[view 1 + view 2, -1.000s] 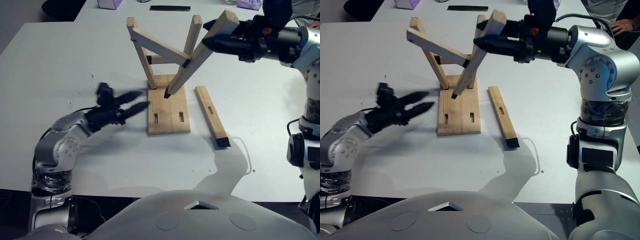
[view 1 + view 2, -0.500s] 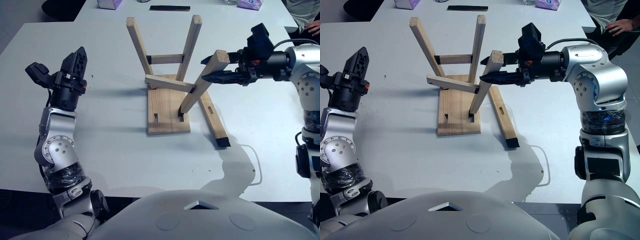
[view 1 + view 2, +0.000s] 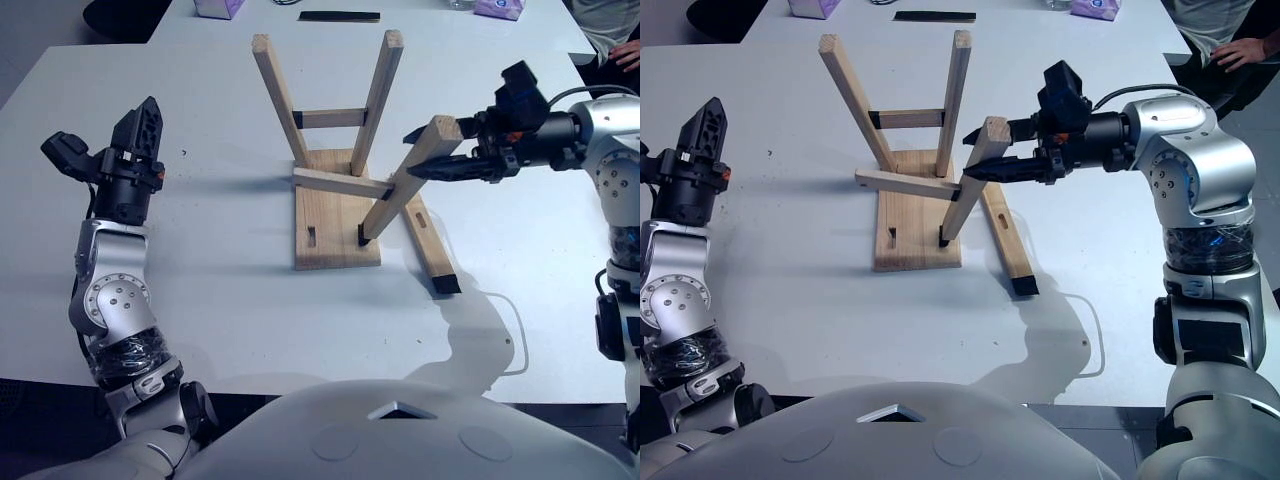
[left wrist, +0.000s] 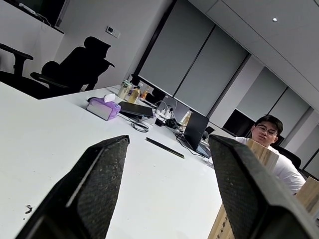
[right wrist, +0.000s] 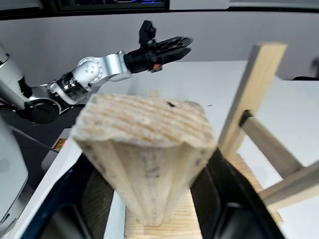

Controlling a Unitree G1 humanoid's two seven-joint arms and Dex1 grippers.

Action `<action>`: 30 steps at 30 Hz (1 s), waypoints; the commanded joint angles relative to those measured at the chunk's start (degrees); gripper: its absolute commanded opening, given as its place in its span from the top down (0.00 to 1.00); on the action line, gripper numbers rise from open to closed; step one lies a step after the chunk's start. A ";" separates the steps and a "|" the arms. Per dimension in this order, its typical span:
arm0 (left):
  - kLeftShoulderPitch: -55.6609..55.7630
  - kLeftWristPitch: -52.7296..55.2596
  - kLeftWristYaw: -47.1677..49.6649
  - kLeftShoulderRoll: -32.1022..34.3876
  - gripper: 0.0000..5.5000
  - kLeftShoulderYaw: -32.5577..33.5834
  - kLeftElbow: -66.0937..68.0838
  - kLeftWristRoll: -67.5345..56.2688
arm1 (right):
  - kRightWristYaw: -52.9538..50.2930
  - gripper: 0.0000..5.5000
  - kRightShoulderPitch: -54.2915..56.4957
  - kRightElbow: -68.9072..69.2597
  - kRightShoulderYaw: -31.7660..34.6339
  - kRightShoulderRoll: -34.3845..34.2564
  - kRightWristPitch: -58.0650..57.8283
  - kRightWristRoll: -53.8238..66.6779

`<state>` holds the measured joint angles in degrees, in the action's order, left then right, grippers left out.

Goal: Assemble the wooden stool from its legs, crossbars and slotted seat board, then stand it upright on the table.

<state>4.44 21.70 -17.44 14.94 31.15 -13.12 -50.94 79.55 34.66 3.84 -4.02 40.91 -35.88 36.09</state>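
Fingers (image 3: 1002, 170) of right gripper (image 3: 412, 155) clamp a leg (image 3: 393, 197), seemingly slotted into seat board (image 3: 330, 252).

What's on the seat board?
Two legs joined by a crossbar stand at the far end of the seat board. A third leg, gripped by the right end effector, leans with its foot on the near right part; the board under it is hidden.

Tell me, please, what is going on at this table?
A humanoid robot is building a stool upside down on the white table. Its right jaws are shut on the top of a tilted pale wooden leg with a crossbar attached, foot at a near slot of the flat wooden seat board. Two joined legs already stand at its far end. A fourth leg lies loose beside the board. The left jaws are open, raised at the left.
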 commanded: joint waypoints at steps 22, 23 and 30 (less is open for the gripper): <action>-4.36 -3.49 0.14 -6.57 0.47 -5.84 -3.37 0.94 | 5.21 0.64 2.13 -6.02 -13.49 -1.40 8.88 -12.51; -4.65 -3.63 0.18 -6.92 0.47 -6.37 -3.56 1.25 | 4.74 0.64 1.59 -6.42 -14.09 -1.32 9.20 -13.22; -4.77 -4.18 0.00 -6.35 0.47 -7.19 -2.65 1.92 | 0.39 0.64 1.12 -8.13 -15.07 -1.82 8.06 -14.57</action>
<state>-0.80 17.85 -17.61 8.02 24.09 -16.07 -49.59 82.36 39.77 -2.28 -14.68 39.04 -24.79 27.36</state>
